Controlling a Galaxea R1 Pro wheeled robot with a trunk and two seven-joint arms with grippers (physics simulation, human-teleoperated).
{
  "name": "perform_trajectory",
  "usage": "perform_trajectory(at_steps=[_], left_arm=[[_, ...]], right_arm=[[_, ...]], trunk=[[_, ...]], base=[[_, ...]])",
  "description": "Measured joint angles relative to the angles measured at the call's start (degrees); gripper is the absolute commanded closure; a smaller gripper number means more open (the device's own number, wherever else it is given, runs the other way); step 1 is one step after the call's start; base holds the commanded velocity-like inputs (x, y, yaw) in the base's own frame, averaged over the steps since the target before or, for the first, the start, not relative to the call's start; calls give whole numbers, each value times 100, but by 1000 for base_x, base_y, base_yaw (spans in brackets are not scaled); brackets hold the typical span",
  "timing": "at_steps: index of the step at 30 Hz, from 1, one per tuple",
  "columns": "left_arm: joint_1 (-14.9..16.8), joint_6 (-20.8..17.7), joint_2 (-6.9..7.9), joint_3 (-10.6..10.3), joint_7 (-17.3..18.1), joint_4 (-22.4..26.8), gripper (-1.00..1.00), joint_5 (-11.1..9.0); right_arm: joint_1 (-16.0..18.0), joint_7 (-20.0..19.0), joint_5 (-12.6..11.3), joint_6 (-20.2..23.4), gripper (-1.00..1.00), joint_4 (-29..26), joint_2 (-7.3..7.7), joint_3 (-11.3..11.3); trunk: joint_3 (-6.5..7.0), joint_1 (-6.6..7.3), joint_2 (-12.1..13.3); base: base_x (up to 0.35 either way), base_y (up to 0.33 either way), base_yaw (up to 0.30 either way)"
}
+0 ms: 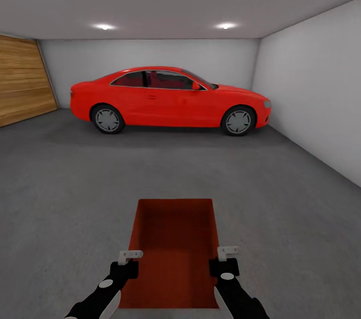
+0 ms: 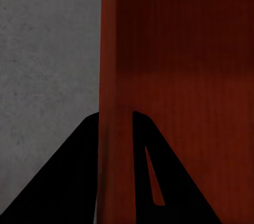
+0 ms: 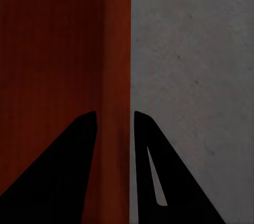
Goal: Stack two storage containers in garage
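The garage (image 1: 301, 108) is a bare room with plain white walls, a grey ceiling with two round lamps, and a wooden panel door (image 1: 22, 81) at the left side. The floor (image 1: 65, 183) is rough grey concrete with a mottled look, and it covers most of the head view. A red car (image 1: 165, 98) stands sideways near the back wall, well apart from the robot.

One storage container (image 1: 173, 249) is held low in front of the robot, between the two arms, with its open side up and the ribbed bottom visible. Whether it touches the floor, I cannot tell.

The left tool (image 1: 128, 264) pinches the left wall of the container; in the left wrist view the orange-red wall (image 2: 116, 76) passes between the two dark fingers (image 2: 69, 182), with concrete beside it. The right tool (image 1: 225, 259) pinches the right wall in the same way, with the wall (image 3: 114, 76) between its fingers (image 3: 174, 182).
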State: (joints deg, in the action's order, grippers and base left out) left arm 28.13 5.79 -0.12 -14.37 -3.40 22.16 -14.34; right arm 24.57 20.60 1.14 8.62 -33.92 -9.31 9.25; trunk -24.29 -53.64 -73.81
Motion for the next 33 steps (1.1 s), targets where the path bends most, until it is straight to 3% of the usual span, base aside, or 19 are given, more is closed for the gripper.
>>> perform_trajectory(at_steps=[33], left_arm=[[0, 4, -3, 1, 2, -3, 100, -4]], right_arm=[[-1, -3, 2, -1, 100, -1, 4, 0]], trunk=[[0, -1, 1]], base=[[340, 0, 0]])
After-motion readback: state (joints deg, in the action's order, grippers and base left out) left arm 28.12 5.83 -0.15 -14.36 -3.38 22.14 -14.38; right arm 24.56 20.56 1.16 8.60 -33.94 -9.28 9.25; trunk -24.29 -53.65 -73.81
